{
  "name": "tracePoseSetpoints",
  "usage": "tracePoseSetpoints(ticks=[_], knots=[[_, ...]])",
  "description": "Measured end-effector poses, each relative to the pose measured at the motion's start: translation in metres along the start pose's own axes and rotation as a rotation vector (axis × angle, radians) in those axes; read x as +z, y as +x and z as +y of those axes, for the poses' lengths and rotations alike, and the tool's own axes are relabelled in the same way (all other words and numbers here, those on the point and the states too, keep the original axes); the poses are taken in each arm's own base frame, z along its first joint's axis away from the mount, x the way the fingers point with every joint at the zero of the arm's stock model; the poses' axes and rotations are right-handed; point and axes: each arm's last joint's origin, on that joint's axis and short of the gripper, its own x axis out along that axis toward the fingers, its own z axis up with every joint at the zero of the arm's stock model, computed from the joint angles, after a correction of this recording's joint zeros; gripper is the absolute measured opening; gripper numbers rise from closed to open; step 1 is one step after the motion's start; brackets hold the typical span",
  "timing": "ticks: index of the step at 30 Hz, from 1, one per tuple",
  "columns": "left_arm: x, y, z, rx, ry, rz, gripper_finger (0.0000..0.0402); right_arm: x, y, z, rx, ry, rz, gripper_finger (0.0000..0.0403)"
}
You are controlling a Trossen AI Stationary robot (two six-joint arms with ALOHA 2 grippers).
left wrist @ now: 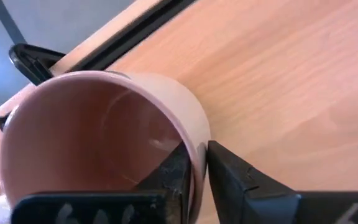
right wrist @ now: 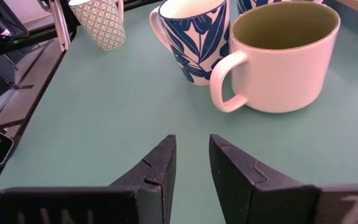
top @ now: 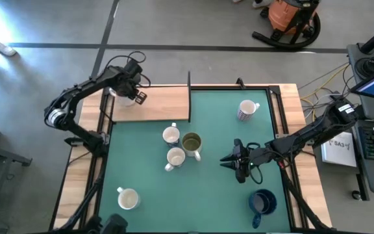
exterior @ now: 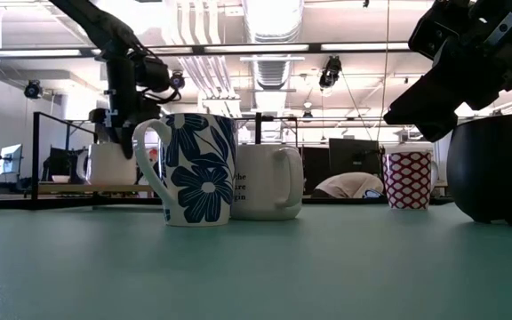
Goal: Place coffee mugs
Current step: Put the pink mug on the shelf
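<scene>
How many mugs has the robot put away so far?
One pink-inside mug stands on the wooden board, its wall between the left pincer's fingers. Six mugs wait on the green mat, including the olive-inside mug. The right pincer hangs open, holding nothing.

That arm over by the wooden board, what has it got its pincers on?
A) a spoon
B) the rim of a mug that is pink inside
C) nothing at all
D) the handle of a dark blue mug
B: in the left wrist view the left gripper has one finger inside and one outside the wall of the pink-lined mug, which stands on the wooden board.
</scene>
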Motion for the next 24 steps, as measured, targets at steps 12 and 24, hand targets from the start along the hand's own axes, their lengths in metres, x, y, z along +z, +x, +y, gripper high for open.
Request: tracePoseSetpoints(ticks=[12, 24], knots=[[0.002, 0.003, 0.021, 0.097, -0.066, -0.013, 0.0049, -0.001, 0.0, 0.0, 0.003, -0.026, 0.004, 0.0086], [0.003, 0.002, 0.021, 0.097, -0.05, -0.025, 0.005, 0.0, 0.0, 0.0, 0.0, -0.026, 0.002, 0.0086]])
